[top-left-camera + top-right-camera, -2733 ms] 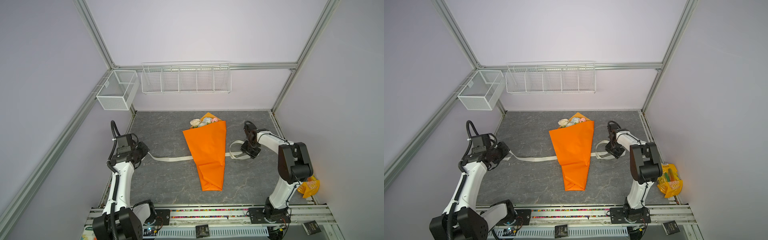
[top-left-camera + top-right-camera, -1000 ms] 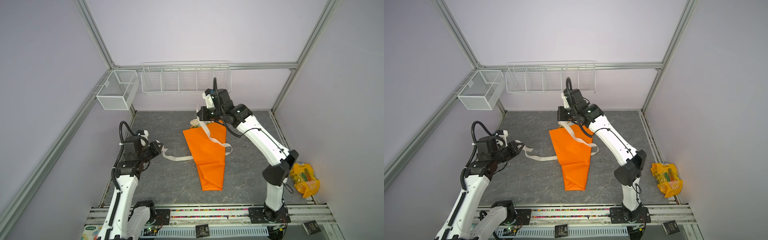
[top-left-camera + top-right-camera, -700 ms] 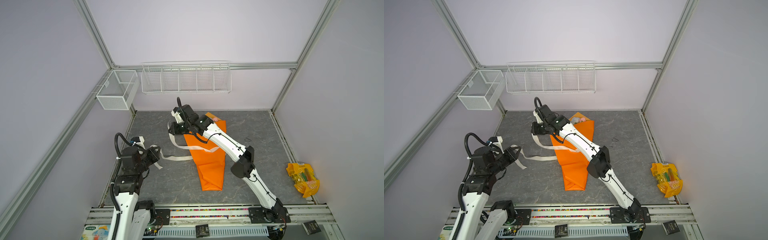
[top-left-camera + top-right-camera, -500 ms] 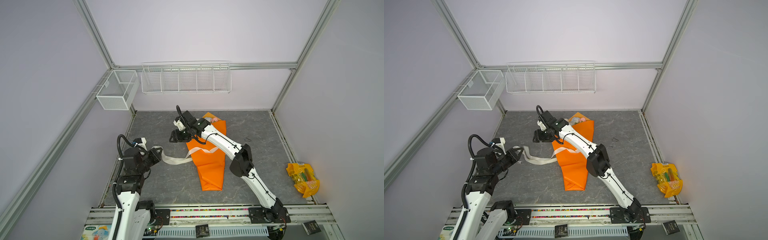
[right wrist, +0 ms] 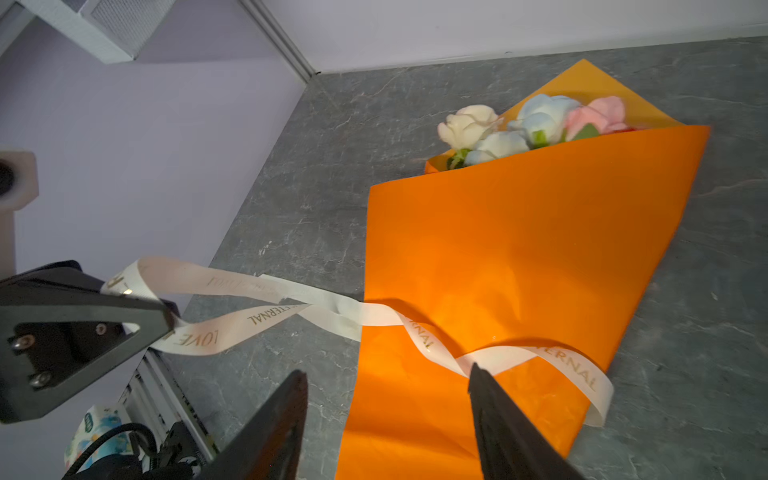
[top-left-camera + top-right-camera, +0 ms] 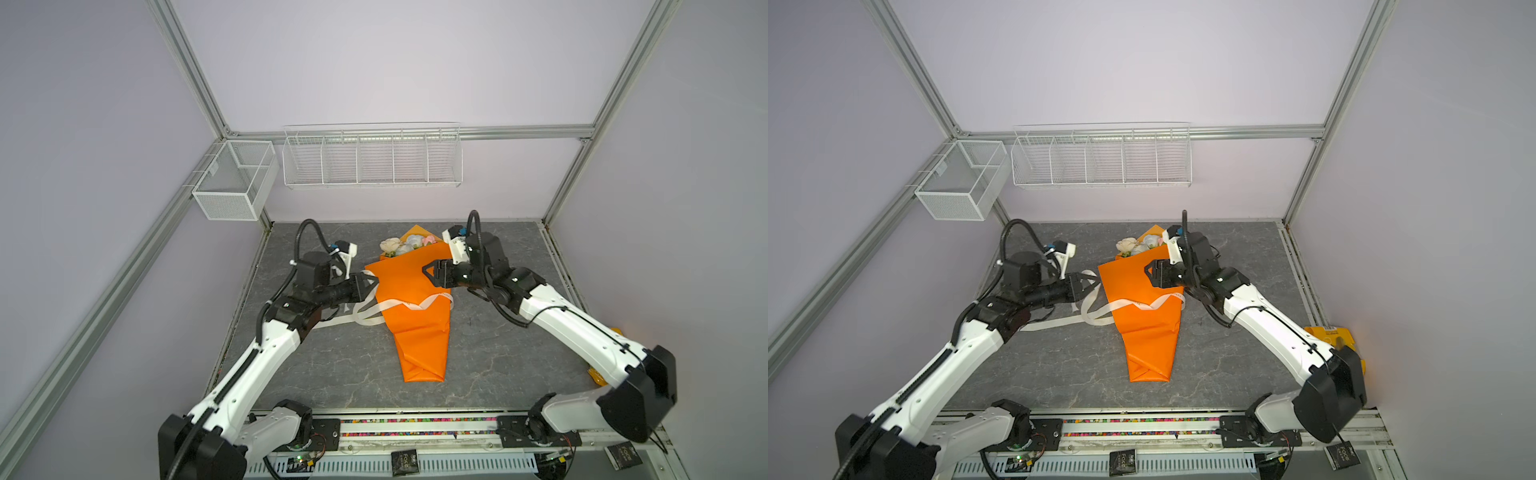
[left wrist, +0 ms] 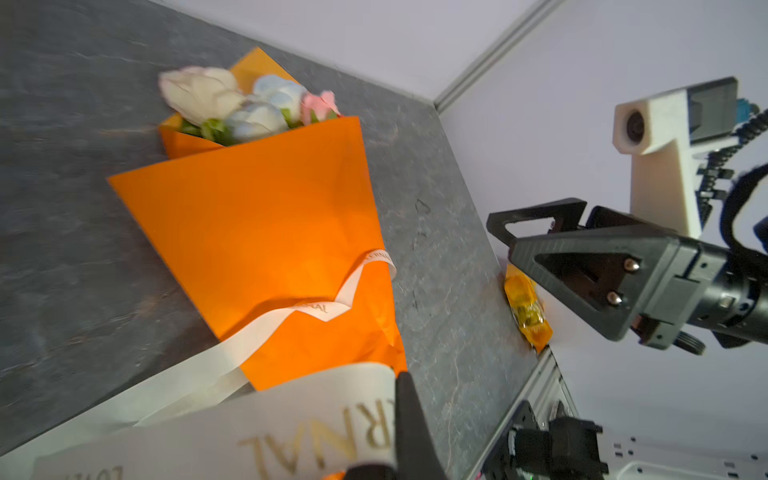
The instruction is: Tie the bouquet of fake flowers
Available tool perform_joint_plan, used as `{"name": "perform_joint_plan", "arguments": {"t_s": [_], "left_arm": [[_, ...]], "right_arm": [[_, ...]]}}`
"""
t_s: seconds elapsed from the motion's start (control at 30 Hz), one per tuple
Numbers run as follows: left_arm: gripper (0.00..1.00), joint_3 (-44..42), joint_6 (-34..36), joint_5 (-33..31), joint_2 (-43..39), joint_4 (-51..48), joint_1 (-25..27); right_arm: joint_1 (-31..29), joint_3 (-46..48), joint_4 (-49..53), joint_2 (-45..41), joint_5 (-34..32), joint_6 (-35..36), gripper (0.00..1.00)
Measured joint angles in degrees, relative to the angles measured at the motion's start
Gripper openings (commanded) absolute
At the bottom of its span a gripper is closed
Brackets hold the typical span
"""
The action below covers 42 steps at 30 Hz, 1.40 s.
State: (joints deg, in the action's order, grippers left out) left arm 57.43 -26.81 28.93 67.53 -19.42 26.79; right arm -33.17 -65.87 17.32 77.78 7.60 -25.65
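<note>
Blooms of the bouquet of fake flowers (image 6: 405, 245) poke out of the wide end of the orange wrap (image 6: 419, 332) in both top views; the stems are hidden inside it. The cream ribbon (image 6: 392, 304) crosses the wrap's middle, and we judge it lies there so its ends can be knotted over the stems. The left gripper (image 6: 373, 284) sits just beside the wrap's edge, clamped on the ribbon, probably to keep that end lifted. The right gripper (image 6: 428, 272) hovers over the wrap's upper half, jaws apart, empty.

Left wrist view: we see lettered ribbon pressed against one finger (image 7: 409, 419) and running onto the wrap.

Right wrist view: both spread fingers stand over the ribbon's loose stretch on the wrap; we take this as lining up a pickup.
</note>
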Motion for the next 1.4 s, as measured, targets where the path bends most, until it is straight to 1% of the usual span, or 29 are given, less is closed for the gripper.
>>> {"name": "perform_joint_plan", "arguments": {"t_s": [0.07, 0.13, 0.23, 0.3, 0.4, 0.5, 0.67, 0.7, 0.77, 0.8, 0.83, 0.9, 0.97, 1.0, 1.1, 1.13, 1.3, 1.4], "left_arm": [[0.00, 4.22, 1.29, 0.20, 5.33, -0.59, 3.56], [0.00, 10.01, 3.15, 0.48, 11.58, -2.86, 6.32], [0.00, 15.45, 4.81, 0.72, 18.10, -4.28, 8.46], [0.00, 17.22, 5.64, 0.96, 21.18, -5.25, 8.92], [0.00, 21.14, 7.96, -0.17, 26.29, -8.44, 9.14], [0.00, 26.51, 11.41, -2.89, 31.98, -12.83, 9.25], [0.03, 36.15, 18.14, -7.72, 42.51, -20.24, 9.46], [0.06, 38.10, 19.39, -8.63, 44.68, -21.59, 9.62], [0.18, 41.83, 21.46, -9.64, 48.57, -23.98, 9.79], [0.18, 44.17, 22.56, -9.57, 50.66, -25.66, 9.86], [0.23, 46.62, 23.54, -9.35, 52.54, -27.45, 9.90], [0.44, 53.20, 26.08, -9.42, 57.18, -31.71, 10.36], [0.58, 58.31, 28.70, -11.82, 60.54, -36.11, 11.37], [0.61, 59.21, 29.49, -13.35, 61.20, -37.73, 12.02], [0.63, 58.31, 31.50, -16.28, 60.28, -41.22, 13.42], [0.65, 56.78, 32.00, -16.81, 59.23, -41.07, 13.64], [0.67, 44.13, 34.91, -18.58, 49.62, -40.15, 13.44], [0.70, 40.13, 37.62, -20.41, 47.06, -38.84, 13.31]], "right_arm": [[2.05, 2.97, -0.68, -0.61, 1.46, 0.09, 0.63], [2.86, 5.11, -1.07, -0.61, 3.48, 0.46, 0.66], [2.93, 9.88, -4.17, -2.60, 5.33, 0.81, 0.69], [3.02, 12.57, -4.02, -5.16, 4.72, 1.09, 0.69], [4.26, 13.38, -3.39, -7.54, 3.04, 1.77, 0.69], [5.73, 14.01, -4.09, -7.91, 2.38, 2.10, 0.69], [5.99, 18.38, -4.74, -6.80, 1.88, 1.97, 0.69], [5.99, 18.58, -4.79, -5.95, 1.95, 1.90, 0.69], [5.99, 18.62, -5.20, -4.00, 2.16, 1.66, 0.68], [5.99, 18.62, -5.66, -2.97, 2.27, 1.44, 0.68], [5.99, 18.62, -6.01, -2.23, 2.32, 1.27, 0.68], [5.99, 18.64, -6.67, -0.96, 2.27, 0.72, 0.68], [6.03, 18.64, -7.26, -0.42, 2.29, 0.37, 0.69], [6.03, 18.62, -7.58, -0.22, 2.29, 0.33, 0.69], [6.03, 18.62, -8.15, 0.15, 2.29, 0.15, 0.69], [6.03, 18.62, -8.22, 0.24, 2.29, 0.13, 0.69], [6.03, 18.64, -8.55, 0.50, 2.21, -0.13, 0.69], [6.08, 18.64, -8.83, 0.50, 2.08, -0.28, 0.69]]}}
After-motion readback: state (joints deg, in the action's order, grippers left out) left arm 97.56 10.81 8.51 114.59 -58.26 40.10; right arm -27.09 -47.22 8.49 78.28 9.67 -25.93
